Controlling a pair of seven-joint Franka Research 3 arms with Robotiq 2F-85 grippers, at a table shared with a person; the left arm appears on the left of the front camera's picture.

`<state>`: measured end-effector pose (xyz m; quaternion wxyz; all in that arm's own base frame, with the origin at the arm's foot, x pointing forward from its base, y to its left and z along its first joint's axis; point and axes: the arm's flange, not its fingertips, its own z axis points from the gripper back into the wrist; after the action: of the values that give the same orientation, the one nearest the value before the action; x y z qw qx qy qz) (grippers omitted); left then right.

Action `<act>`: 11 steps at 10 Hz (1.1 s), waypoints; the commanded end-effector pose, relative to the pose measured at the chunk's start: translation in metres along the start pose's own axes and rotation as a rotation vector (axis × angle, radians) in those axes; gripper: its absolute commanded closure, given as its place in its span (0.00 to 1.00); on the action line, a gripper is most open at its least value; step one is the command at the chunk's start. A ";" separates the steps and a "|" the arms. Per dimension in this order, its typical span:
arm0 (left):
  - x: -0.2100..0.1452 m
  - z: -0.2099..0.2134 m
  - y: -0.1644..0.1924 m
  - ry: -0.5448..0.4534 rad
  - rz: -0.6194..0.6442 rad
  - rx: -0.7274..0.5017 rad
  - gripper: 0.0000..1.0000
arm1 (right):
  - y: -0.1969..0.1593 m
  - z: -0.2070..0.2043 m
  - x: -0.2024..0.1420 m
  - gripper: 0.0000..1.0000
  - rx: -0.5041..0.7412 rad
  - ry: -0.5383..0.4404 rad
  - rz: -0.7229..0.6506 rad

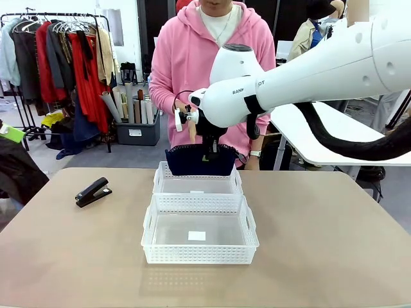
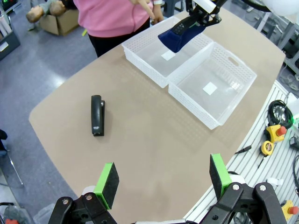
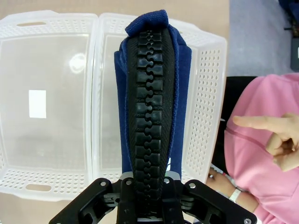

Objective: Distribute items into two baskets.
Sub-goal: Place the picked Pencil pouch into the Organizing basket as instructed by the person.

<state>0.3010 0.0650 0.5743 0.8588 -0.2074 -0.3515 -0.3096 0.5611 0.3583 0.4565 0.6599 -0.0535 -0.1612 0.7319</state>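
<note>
My right gripper (image 1: 210,149) is shut on the top of the navy zippered pouch (image 1: 200,162), which hangs over the far white basket (image 1: 168,183). In the right wrist view the pouch (image 3: 152,102) runs up from the gripper (image 3: 150,186), zipper facing the camera, above that basket (image 3: 205,93). The near basket (image 1: 199,253) holds no item. The black stapler (image 1: 93,191) lies on the table at the left, seen too in the left wrist view as stapler (image 2: 97,115). My left gripper (image 2: 163,182) hovers high at the table's left side, open, nothing between its green pads.
A person in a pink hoodie (image 1: 192,51) stands at the far edge behind the baskets, one hand (image 3: 273,135) pointing a finger. Tools and cables (image 2: 275,135) lie beside the table's edge. Bare tabletop (image 1: 321,224) lies right of the baskets.
</note>
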 end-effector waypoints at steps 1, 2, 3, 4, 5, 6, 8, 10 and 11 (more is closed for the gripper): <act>0.001 -0.001 0.000 -0.012 -0.004 -0.012 0.00 | 0.001 0.002 0.000 1.00 0.000 0.001 -0.004; 0.001 -0.001 0.000 -0.012 -0.004 -0.012 0.00 | 0.001 0.002 0.000 1.00 0.000 0.001 -0.004; 0.001 -0.001 0.000 -0.012 -0.004 -0.012 0.00 | 0.001 0.002 0.000 1.00 0.000 0.001 -0.004; 0.001 -0.001 0.000 -0.012 -0.004 -0.012 0.00 | 0.001 0.002 0.000 1.00 0.000 0.001 -0.004; 0.001 -0.001 0.000 -0.012 -0.004 -0.012 0.00 | 0.001 0.000 0.001 1.00 0.004 -0.002 0.001; 0.001 -0.001 0.000 -0.012 -0.004 -0.012 0.00 | -0.002 -0.006 -0.004 1.00 0.016 -0.029 -0.007; 0.001 -0.001 0.000 -0.012 -0.004 -0.012 0.00 | -0.006 -0.016 -0.007 1.00 -0.024 -0.013 -0.026; 0.001 -0.001 0.000 -0.012 -0.004 -0.012 0.00 | -0.011 -0.029 -0.008 1.00 -0.045 -0.009 -0.015; 0.001 -0.001 0.000 -0.012 -0.004 -0.012 0.00 | -0.013 -0.036 -0.008 1.00 -0.057 -0.013 -0.018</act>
<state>0.3010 0.0650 0.5743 0.8588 -0.2074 -0.3515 -0.3096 0.5785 0.3529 0.4259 0.6634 -0.0501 -0.1714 0.7267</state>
